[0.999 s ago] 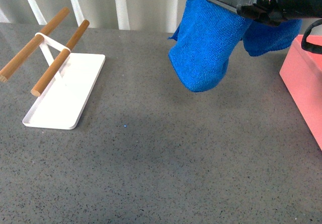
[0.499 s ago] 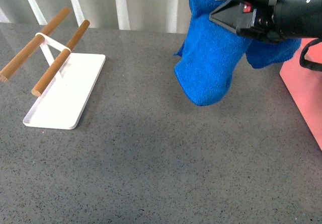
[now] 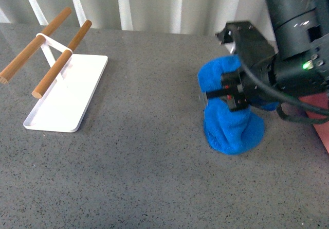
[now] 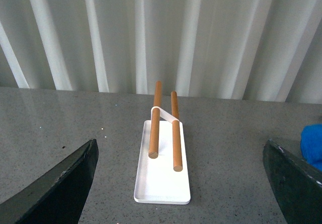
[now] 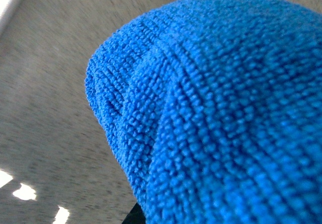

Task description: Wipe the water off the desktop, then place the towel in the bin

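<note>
The towel [image 3: 234, 128] is bunched into a lump and held by the right gripper [image 3: 230, 92], whose jaws are clamped on its upper folds. Its lower end rests on the tabletop [image 3: 139, 167], well to the right of the tray [image 3: 77, 92]. The right wrist view is nearly filled by blue pile, with speckled grey seen beside it. A sliver of the bin [image 3: 323, 136] is seen still further right of the tray, beyond the towel, mostly hidden by the arm. The left gripper [image 4: 178, 143] is spread wide and empty, facing the tray's short end. Two wooden rods [image 3: 59, 59] are carried above the tray on a white stand.
</note>
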You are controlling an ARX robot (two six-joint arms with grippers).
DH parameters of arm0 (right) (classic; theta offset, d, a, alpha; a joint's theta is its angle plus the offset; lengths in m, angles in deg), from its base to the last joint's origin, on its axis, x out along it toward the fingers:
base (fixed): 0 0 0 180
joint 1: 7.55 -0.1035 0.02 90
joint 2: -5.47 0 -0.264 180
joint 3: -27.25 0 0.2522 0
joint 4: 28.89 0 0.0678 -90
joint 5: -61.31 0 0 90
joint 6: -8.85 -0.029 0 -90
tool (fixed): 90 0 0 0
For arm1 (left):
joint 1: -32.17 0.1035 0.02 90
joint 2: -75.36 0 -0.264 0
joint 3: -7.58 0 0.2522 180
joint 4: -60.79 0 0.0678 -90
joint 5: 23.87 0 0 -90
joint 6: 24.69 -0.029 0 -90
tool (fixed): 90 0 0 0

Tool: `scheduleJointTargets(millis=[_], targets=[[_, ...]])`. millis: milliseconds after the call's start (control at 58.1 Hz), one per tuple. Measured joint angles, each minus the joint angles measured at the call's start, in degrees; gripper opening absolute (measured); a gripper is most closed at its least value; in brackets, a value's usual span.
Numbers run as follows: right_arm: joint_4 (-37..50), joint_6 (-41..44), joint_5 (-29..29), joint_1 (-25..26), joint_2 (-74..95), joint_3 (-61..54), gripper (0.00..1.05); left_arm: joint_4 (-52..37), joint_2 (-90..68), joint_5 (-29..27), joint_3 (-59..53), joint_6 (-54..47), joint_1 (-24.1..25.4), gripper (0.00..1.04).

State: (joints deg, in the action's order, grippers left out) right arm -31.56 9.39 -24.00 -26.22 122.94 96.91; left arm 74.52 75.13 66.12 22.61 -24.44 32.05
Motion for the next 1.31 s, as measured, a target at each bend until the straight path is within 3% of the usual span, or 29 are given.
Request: scheduleJointTargets(millis=[121, 482, 809, 1050, 1308], targets=[[-3.67, 6.05, -6.62, 0.09, 6.49, 2.99, 0.05, 0.00, 0.00, 0.00, 0.00, 0.00, 0.00, 0.98], [-6.19, 17.33, -18.56, -0.09, 14.78, 13.81, 0.05, 0.00, 0.04, 0.00, 0.00, 0.00, 0.00, 0.98], [-5.20, 16.28, -18.67, -4.87, 15.82, 15.43, 0.05, 0.00, 0.04, 0.00, 0.00, 0.00, 0.00, 0.98], [-3.45, 15.08, -13.81, -8.48, 12.63, 9.49, 0.05, 0.00, 0.04, 0.00, 0.00, 0.00, 0.00, 0.98], [-0.50, 15.58, -8.55, -6.01, 6.73, -1.33, 0.05, 0.00, 0.04, 0.02, 0.00, 0.02, 0.00, 0.98]])
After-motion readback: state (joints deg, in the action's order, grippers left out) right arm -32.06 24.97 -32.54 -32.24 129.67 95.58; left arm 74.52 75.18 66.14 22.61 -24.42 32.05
